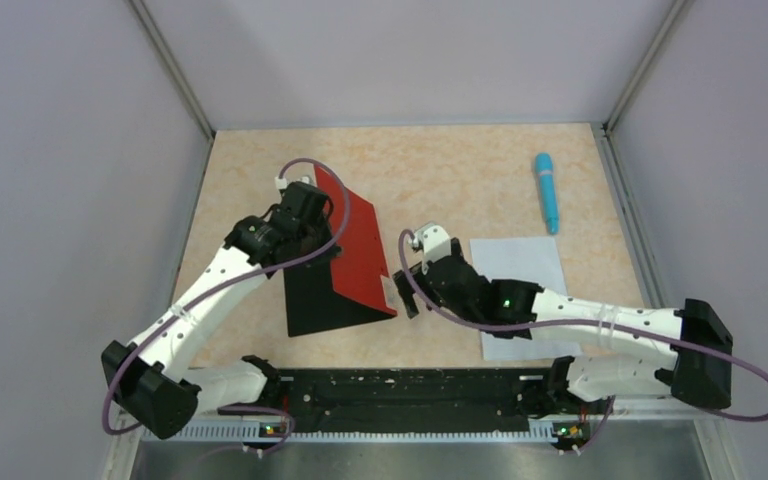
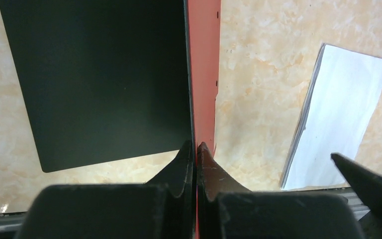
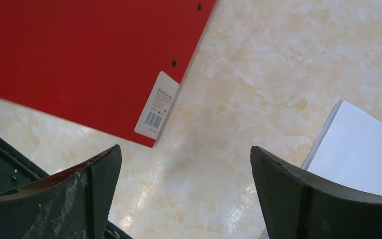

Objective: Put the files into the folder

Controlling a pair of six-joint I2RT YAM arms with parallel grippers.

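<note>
Raised folder (image 1: 360, 250) cover is clamped by left gripper (image 2: 195, 147); right gripper (image 3: 184, 152) is spread empty just right of folder; files (image 1: 522, 262), further right, should be pinched at folder-side edge.

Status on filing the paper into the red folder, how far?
Done: the thin red folder is open, cover raised off its black inside. In hand: the left gripper is shut on that cover's edge. Left: the white paper sheets lie on the table beside it; the right gripper, open, holds nothing.
</note>
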